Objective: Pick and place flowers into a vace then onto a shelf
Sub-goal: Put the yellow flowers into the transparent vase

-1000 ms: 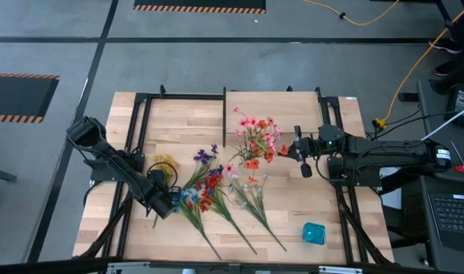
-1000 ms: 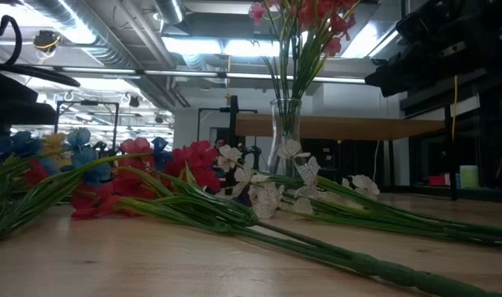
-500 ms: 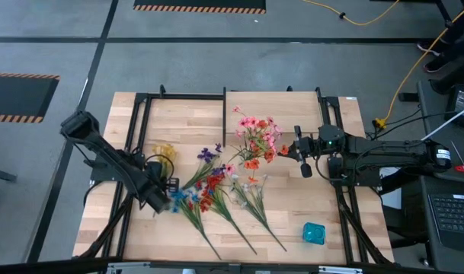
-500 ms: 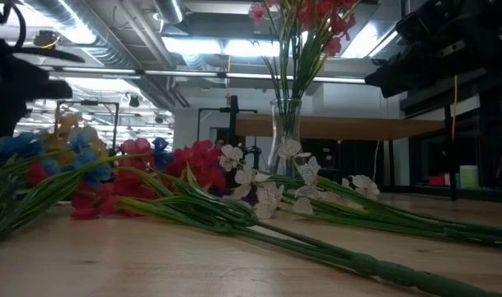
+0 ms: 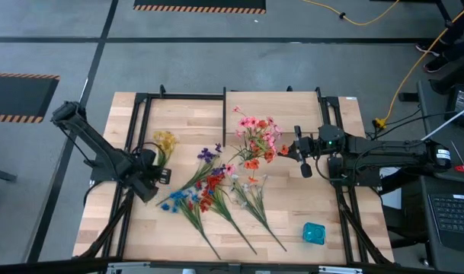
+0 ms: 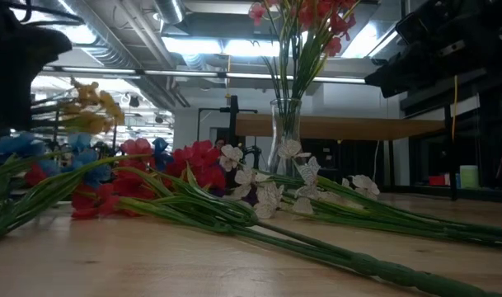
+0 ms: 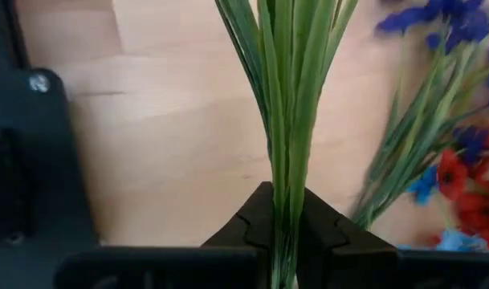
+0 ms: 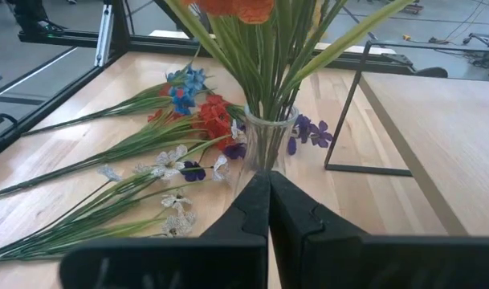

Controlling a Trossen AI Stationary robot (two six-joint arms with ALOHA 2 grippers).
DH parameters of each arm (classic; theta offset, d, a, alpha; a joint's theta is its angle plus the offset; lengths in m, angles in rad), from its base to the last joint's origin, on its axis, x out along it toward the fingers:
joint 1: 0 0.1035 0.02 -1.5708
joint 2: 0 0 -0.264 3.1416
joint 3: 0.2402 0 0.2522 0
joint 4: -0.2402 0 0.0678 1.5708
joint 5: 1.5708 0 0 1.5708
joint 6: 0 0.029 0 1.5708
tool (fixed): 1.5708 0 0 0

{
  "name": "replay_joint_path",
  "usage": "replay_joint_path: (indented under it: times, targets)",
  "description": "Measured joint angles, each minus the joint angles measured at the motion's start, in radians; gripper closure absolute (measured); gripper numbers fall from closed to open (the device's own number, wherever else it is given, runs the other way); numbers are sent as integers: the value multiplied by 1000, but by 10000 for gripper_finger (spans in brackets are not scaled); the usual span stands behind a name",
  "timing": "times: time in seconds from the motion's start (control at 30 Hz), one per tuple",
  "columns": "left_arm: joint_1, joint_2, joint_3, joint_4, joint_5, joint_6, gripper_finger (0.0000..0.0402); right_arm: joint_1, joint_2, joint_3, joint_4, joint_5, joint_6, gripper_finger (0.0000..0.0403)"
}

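High view: left gripper (image 5: 146,183) is clamped on the stems of a yellow spray (image 5: 164,141), as the left wrist view confirms. The spray's long axis runs from the gripper toward the far edge of the table, blooms leading. The vase, already holding pink and orange flowers, stands well apart from the gripper, on the far side of the loose flowers (image 5: 209,190) lying on the table (image 5: 323,205). Right gripper (image 5: 296,149) sits just beside the vase, fingers together and empty. In my judgement, the held stems must be turned downward over the vase mouth. Shelf (image 5: 186,114) lies behind the vase.

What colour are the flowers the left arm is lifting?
Yellow flowers, held by the left gripper; clearest in the high view.
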Motion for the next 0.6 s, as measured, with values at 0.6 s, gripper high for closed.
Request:
replay_joint_path:
  times: [0.6]
  targets:
    - [6,-144,1,55,-409,234,384,0,1,0,17,0,0,398]
